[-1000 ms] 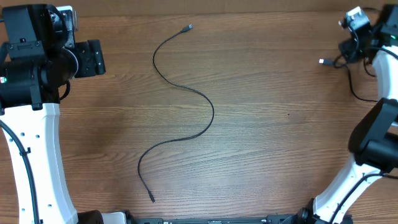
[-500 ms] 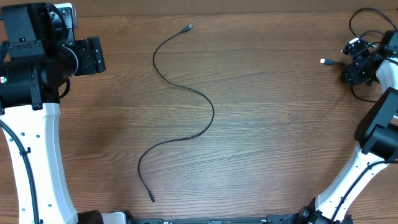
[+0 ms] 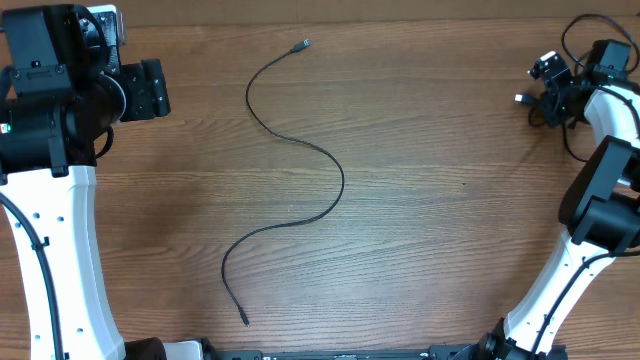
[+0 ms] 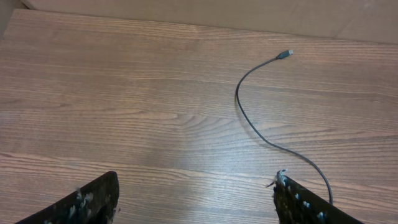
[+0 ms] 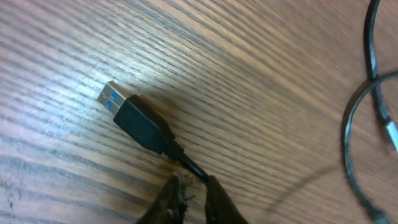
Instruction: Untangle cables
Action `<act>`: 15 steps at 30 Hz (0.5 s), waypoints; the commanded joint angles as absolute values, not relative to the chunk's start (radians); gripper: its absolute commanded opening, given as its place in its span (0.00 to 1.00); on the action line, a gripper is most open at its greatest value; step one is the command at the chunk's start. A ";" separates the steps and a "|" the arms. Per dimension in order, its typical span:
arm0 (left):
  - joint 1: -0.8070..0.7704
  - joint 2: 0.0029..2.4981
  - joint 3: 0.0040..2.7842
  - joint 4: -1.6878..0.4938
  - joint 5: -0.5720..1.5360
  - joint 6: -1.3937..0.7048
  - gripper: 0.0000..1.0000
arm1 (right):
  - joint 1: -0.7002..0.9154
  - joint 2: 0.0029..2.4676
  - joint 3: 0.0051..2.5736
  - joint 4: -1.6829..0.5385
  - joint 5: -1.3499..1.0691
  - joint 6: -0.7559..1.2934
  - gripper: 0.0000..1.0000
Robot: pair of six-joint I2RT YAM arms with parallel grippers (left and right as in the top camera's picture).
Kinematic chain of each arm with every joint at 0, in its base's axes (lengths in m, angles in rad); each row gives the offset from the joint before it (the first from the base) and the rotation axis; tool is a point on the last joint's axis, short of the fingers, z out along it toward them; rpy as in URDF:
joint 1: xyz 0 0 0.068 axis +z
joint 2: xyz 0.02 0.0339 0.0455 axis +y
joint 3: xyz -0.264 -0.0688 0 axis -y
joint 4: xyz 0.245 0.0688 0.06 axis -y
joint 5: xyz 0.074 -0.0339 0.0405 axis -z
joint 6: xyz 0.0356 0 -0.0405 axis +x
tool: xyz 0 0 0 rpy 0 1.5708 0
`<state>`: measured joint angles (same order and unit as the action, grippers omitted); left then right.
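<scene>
One thin black cable [image 3: 330,165] lies in a loose S across the middle of the table, its small plug [image 3: 305,44] at the far end. The left wrist view shows the same cable [image 4: 249,121] ahead and to the right of my open, empty left gripper [image 4: 196,180]. At the far right, a second cable ends in a black USB plug [image 5: 137,121] with a blue tongue. My right gripper [image 5: 194,183] is nearly shut just above its cord, not yet holding it, just behind the plug. More black cable loops [image 5: 354,124] lie beside it.
My left gripper [image 3: 150,92] hovers at the table's far left, well away from the S-shaped cable. My right gripper [image 3: 548,88] works close to the table's far right edge, with the USB plug [image 3: 519,98] just left of it.
My right gripper has dropped to the USB plug, shifted left, and nearly closed above the cord behind it. The left arm and the middle cable have not moved.
</scene>
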<state>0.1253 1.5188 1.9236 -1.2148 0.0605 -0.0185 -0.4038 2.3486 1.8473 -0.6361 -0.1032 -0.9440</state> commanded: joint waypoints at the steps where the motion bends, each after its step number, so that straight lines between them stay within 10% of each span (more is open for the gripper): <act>1: 0.131 1.519 1.925 -1.212 0.072 0.001 0.79 | -0.410 2.383 1.852 -0.639 -0.117 -0.885 0.06; 5: 0.130 1.519 1.925 -1.212 0.072 0.001 0.79 | -0.410 2.383 1.852 -0.636 -0.117 -0.886 0.06; 9: 0.130 1.519 1.925 -1.212 0.072 0.001 0.79 | -0.409 2.383 1.852 -0.660 -0.118 -0.886 0.59; 13: 0.130 1.520 1.925 -1.211 0.072 0.001 0.79 | -0.403 2.383 1.853 -0.691 -0.134 -0.889 0.87; 15: 0.130 1.522 1.925 -1.211 0.072 0.001 0.79 | -0.401 2.383 1.853 -0.687 -0.133 -0.898 0.83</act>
